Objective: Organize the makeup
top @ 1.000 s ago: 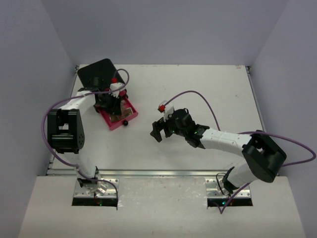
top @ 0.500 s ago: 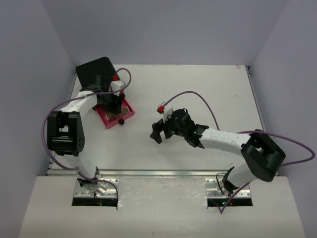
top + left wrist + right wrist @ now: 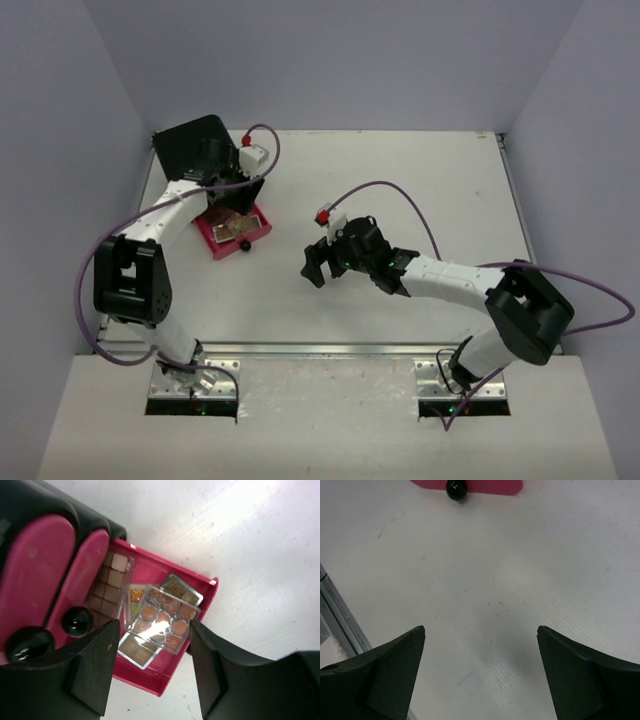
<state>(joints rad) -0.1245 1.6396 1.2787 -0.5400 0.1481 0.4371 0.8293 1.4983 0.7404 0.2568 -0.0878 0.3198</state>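
Note:
The open pink drawer (image 3: 200,607) holds the makeup: a square multicolour palette (image 3: 162,619) on top, a long brownish palette (image 3: 107,582) at its left, and another palette (image 3: 182,587) partly beneath. My left gripper (image 3: 154,667) is open and empty above the drawer's back part. In the top view it (image 3: 235,198) hovers between the black box (image 3: 190,145) and the drawer (image 3: 235,232). My right gripper (image 3: 320,264) is open and empty over bare table at mid-table, also seen in the right wrist view (image 3: 481,645). No compacts or sticks show.
The black box has two closed pink drawers (image 3: 35,565) with black knobs (image 3: 75,621). The open drawer's front and its black knob (image 3: 456,489) lie ahead of the right gripper. A metal rail (image 3: 340,615) marks the table's near edge.
My left gripper has risen off the drawer and moved toward the far side. The drawer has slid slightly toward the box. The right arm has barely moved.

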